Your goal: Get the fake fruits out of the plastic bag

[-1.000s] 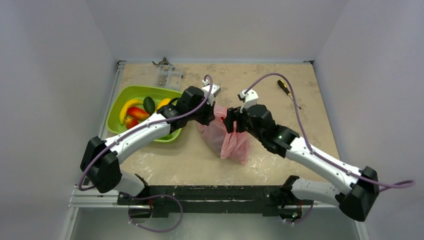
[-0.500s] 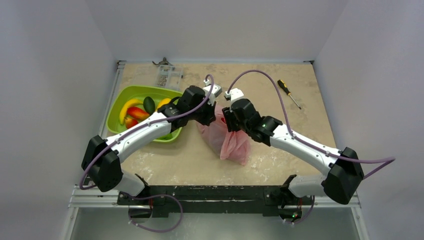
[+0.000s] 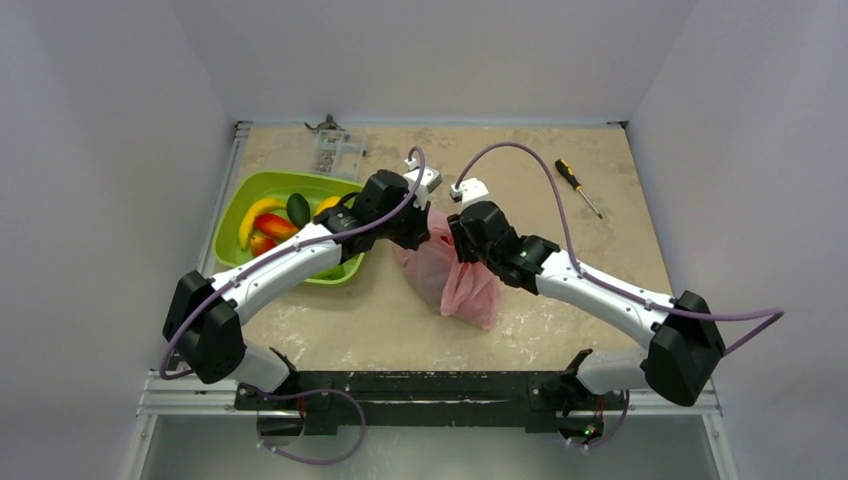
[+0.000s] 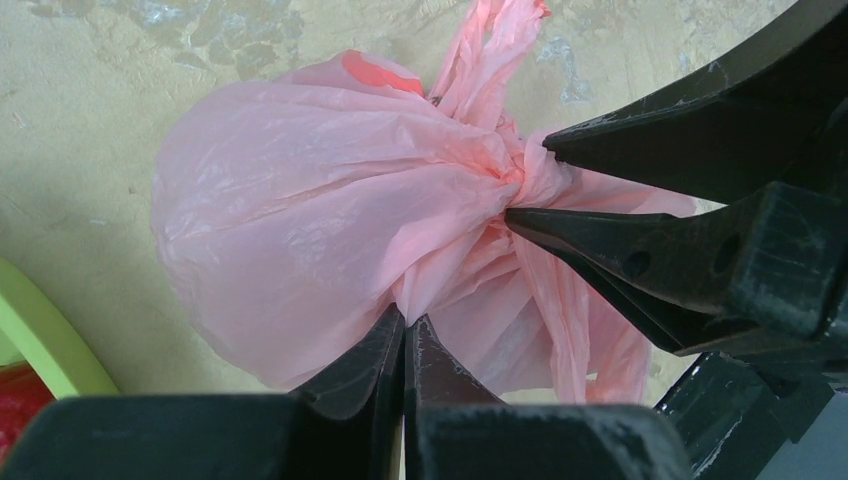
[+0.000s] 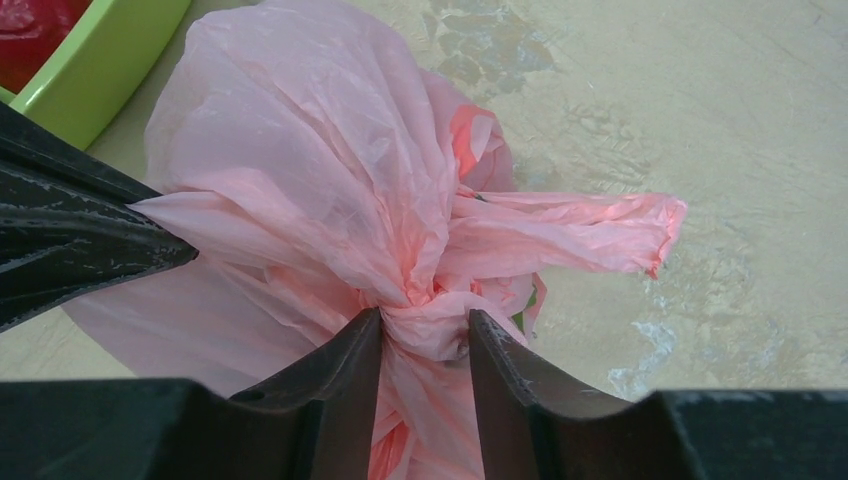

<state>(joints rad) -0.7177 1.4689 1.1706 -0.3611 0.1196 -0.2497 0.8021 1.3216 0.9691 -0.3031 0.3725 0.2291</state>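
Note:
The pink plastic bag [image 3: 462,285] lies tied at mid-table, its handles knotted together. My left gripper [image 3: 424,226] is shut on a fold of the bag [image 4: 300,220] just below the knot, its tips [image 4: 405,318] pressed together on the film. My right gripper [image 3: 457,240] is closing on the knot, one finger on each side [image 5: 425,322]. A red-orange patch [image 5: 465,130] and a green bit [image 5: 527,300] show through the bag [image 5: 300,150]. Fake fruits lie in the lime-green tray [image 3: 232,205]: a banana [image 3: 255,214], a red one [image 3: 273,226], a dark green one [image 3: 298,208] and an orange one [image 3: 327,206].
A screwdriver [image 3: 578,186] lies at the back right. A clear plastic box [image 3: 335,152] sits behind the tray at the back left. The tray's rim [image 5: 110,60] stands close to the bag's left side. Grey walls close off three sides.
My right arm swung left and in to the top of the bag, and its jaws narrowed onto the knot. The left gripper kept its hold and did not move.

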